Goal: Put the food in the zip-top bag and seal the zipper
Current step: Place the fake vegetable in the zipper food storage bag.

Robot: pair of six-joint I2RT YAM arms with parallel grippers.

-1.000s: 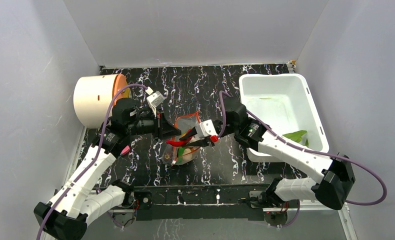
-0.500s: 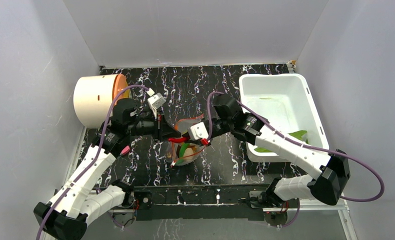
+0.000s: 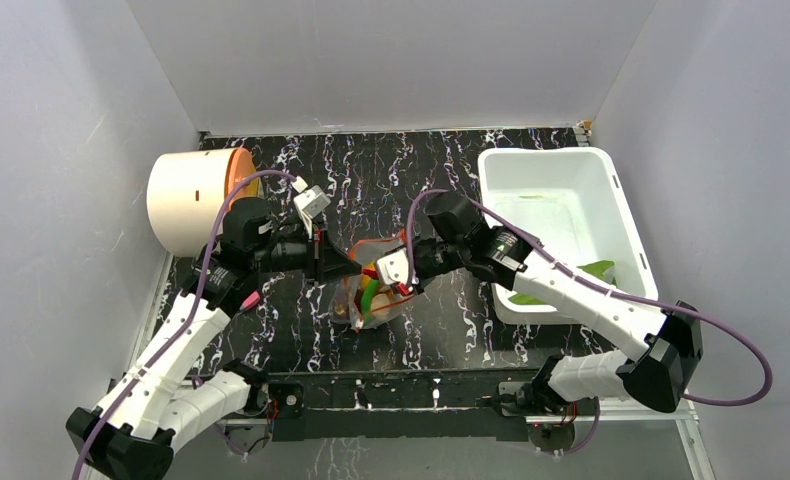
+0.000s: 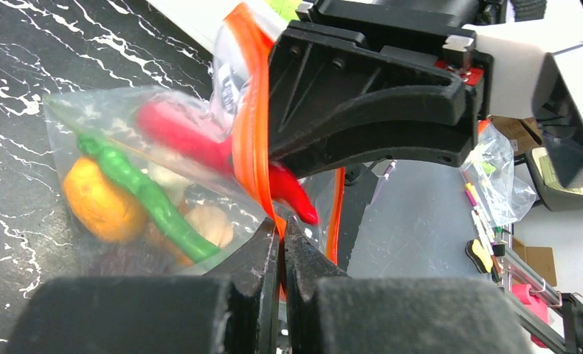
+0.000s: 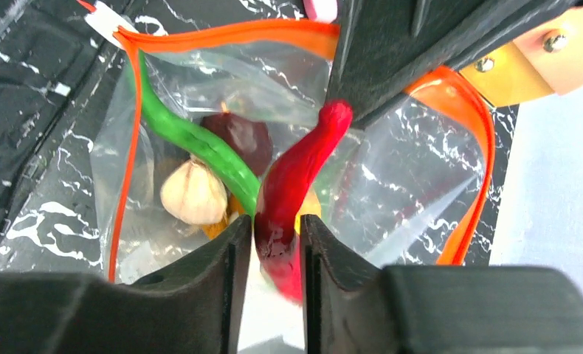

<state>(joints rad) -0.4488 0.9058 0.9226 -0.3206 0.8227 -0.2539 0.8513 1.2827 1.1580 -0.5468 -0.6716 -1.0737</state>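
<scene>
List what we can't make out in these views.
Top view: zip-top bag contents, under left gripper and right gripper.
Left wrist: maroon fruit, just a dark blur at the bottom.
Right wrist: middle of zipper, behind left gripper; red chilli base, blurred.
Top view: green item in white bin, partly under right arm.

One each: clear crinkly plastic bag (image 5: pixel 399 184), red toy chilli (image 5: pixel 296 181), slim green pepper (image 5: pixel 200 140), orange fruit (image 4: pixel 100 206), maroon ball (image 5: pixel 240 136), whitish garlic (image 5: pixel 192 193), white bin (image 3: pixel 546 152), cream cylinder (image 3: pixel 186 200).

The black, white-veined table (image 3: pixel 391 180) carries a cream cylinder (image 3: pixel 186 200) lying on its side at the far left, a white bin (image 3: pixel 501 170) on the right, and a clear bag (image 3: pixel 379 308) near the middle, between the two.
</scene>
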